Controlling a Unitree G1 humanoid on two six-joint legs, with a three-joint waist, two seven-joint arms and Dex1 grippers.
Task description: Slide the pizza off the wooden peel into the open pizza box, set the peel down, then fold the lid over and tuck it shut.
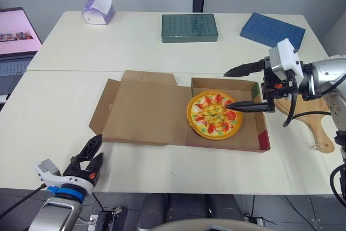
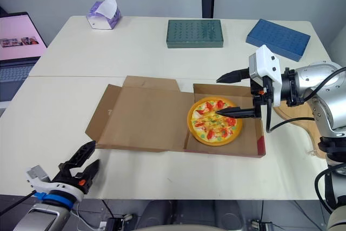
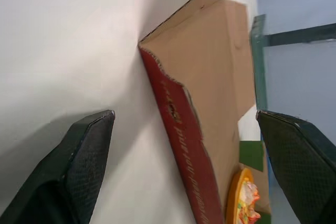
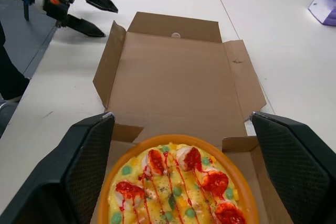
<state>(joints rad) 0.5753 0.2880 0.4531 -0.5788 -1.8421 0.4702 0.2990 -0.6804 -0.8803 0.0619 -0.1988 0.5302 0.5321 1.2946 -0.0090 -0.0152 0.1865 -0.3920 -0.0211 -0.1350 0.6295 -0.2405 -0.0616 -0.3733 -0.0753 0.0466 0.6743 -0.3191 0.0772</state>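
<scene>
Lying flat on the bench [image 1: 54, 106], the lid [image 1: 140, 109] of the pizza box [image 1: 263, 139] spreads out at 9 o'clock from the base, and the hinge between them runs from 12 to 6 o'clock. The pizza [image 1: 214, 114] sits inside the base and the wooden peel [image 1: 312, 128] rests on the bench at 3 o'clock from the box, so I judge that only folding and tucking are left. The right end effector [image 1: 227, 88] hangs over the pizza, released and grasping nothing. The left end effector [image 1: 100, 145], also released and empty, is near the front edge of the bench; the free edge of the lid lies at about 1 o'clock from it, near but apart. The left arm is nearer to this edge, so it seems the better one to swing the lid toward 3 o'clock
</scene>
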